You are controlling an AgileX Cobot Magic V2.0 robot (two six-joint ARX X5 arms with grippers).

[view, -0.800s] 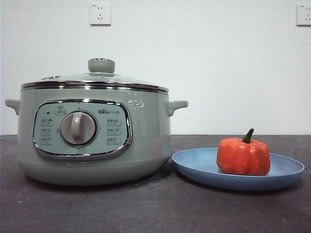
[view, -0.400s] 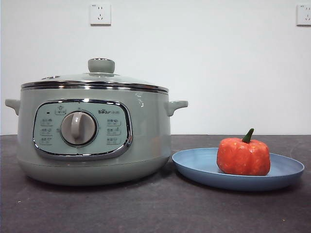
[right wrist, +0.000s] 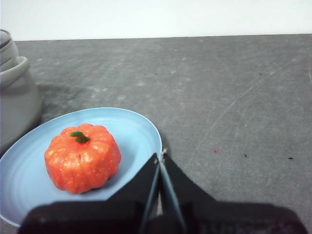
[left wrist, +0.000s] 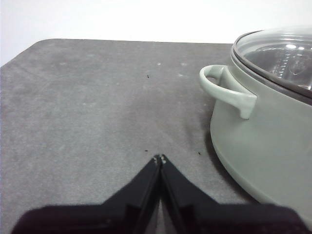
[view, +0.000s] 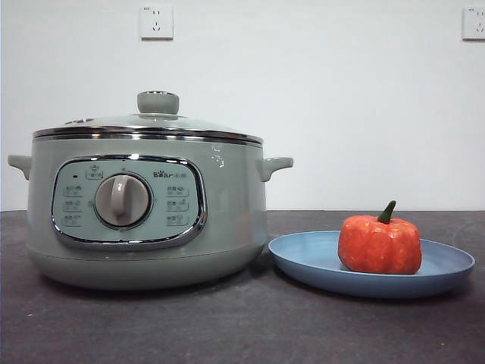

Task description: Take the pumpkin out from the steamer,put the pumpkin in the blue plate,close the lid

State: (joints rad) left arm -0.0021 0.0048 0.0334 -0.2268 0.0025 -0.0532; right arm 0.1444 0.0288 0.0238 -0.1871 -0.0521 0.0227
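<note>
The steamer (view: 144, 220) stands at nine o'clock on the desk (view: 242, 326), the lid (view: 148, 125) seated on it. At three o'clock the pumpkin (view: 379, 244) sits upright in the blue plate (view: 303, 262). The left gripper (left wrist: 160, 158) beside the steamer and the right gripper (right wrist: 160, 155) beside the plate both have fingers pressed together, holding nothing.

An orange-red pumpkin (view: 379, 244) flecked with yellow and topped by a dark green stem is sitting on a plain light-blue plate (view: 303, 262), while the pale sage-green cooker (view: 144, 208) is showing a chrome-framed panel, a grey dial and a steel-rimmed glass lid (view: 148, 125) against the dark grey table (view: 242, 326).
</note>
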